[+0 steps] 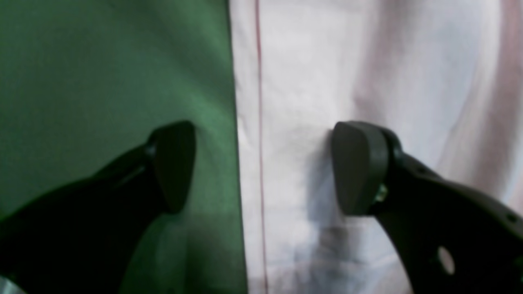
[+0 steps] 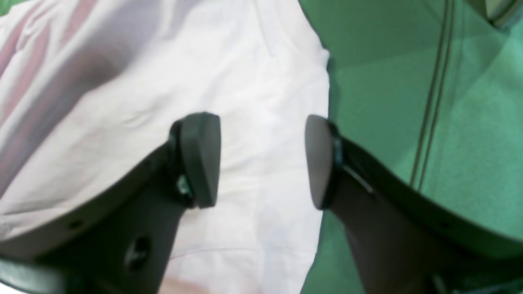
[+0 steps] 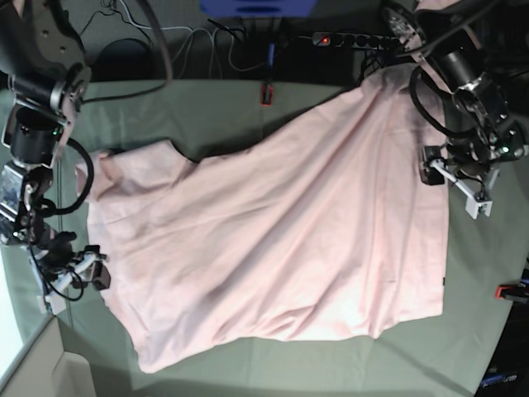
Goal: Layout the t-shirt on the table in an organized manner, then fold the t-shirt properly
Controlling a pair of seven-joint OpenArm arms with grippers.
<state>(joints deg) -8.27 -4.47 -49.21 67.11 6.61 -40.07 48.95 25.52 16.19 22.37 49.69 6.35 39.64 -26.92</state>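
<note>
- In your base view, find the right gripper (image 3: 92,266) at 9 o'clock, at the left edge of the light pink short-sleeved cotton t-shirt (image 3: 281,231).
- In your right wrist view, the right gripper (image 2: 263,161) has its two dark fingers (image 2: 200,157) spread wide. They straddle the shirt's edge: one pad over the pink fabric (image 2: 184,81), the other at the border with the green cloth. Nothing is pinched between them.
- The t-shirt lies spread across the middle of the large flat table covered in pale grey-green cloth (image 3: 207,107). Its plain side faces up, with creases running from 8 o'clock to 2 o'clock. One corner reaches the far edge at 1 o'clock.
- A small red clamp (image 3: 266,93) sits at the table's far edge at 12 o'clock.
- The left gripper (image 3: 438,165) is at 3 o'clock, at the shirt's right edge.
- In your left wrist view, the left gripper (image 1: 261,167) is wide open, one pad over the table (image 1: 102,81), the other over the shirt (image 1: 310,81) beside its stitched hem. It holds nothing.
</note>
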